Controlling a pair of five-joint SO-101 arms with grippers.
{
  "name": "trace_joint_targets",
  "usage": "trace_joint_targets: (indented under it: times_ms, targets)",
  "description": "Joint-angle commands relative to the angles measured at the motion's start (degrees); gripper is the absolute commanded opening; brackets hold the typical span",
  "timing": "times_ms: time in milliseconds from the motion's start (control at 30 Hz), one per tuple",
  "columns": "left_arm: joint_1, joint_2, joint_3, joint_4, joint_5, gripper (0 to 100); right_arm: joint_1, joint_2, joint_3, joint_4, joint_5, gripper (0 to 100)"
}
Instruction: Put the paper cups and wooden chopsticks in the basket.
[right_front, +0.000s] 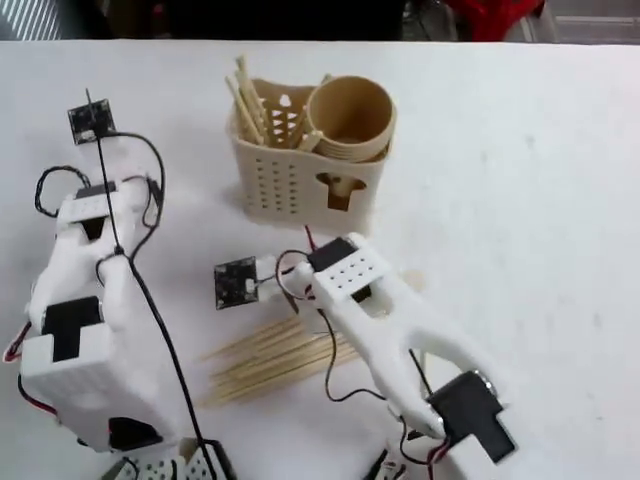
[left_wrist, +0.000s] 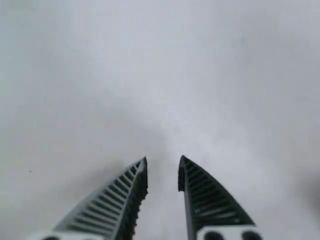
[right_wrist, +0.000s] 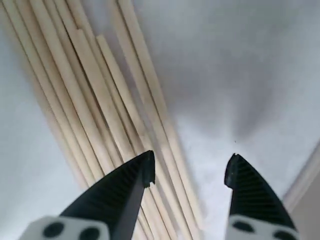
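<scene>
Where the high view looks down, the basket (right_front: 285, 190) holds the paper cups (right_front: 350, 120) and upright chopsticks (right_front: 250, 105), while loose chopsticks (right_front: 270, 360) lie beside the right arm. In the left wrist view, the left gripper (left_wrist: 162, 161) stands slightly parted over the table (left_wrist: 160, 75). In the right wrist view, the right gripper (right_wrist: 190, 162) is spread wide just above the loose chopsticks (right_wrist: 100, 100), gripping nothing.

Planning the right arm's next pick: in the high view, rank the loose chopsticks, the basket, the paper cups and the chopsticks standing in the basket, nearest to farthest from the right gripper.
1. Loose chopsticks: on the table, under the right gripper.
2. Basket: its front wall, just beyond.
3. Paper cups and standing chopsticks: inside the basket, too close to call.
</scene>
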Motion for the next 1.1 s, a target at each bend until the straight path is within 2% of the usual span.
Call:
trace_joint_targets:
  times_ms: [0, 133, 400, 500, 767, 1067]
  targets:
    - [-0.22, -0.4, -3.16, -1.14, -0.62, 12, -0.13, 0.92, -2.46, -1.1, 0.7, 22.7]
    - [-0.22, -0.4, -3.16, -1.14, -0.62, 12, -0.13, 2.77, -1.76, -1.36, 0.26, 15.7]
    - [-0.22, -0.4, -3.16, -1.14, -0.62, 12, 0.31, 8.48, -0.26, -6.55, 0.18, 7.8]
    - [-0.22, -0.4, -3.16, -1.14, -0.62, 12, 0.31, 8.31, -0.79, -7.16, -3.34, 1.7]
    - [-0.13, -0.31, -3.08, -1.14, -0.62, 12, 1.89, 6.55, -1.58, -6.55, -6.86, 1.5]
    - [-0.13, -0.31, -2.99, -1.14, -0.62, 12, 4.97, 3.65, -2.81, -11.21, -29.01, 1.5]
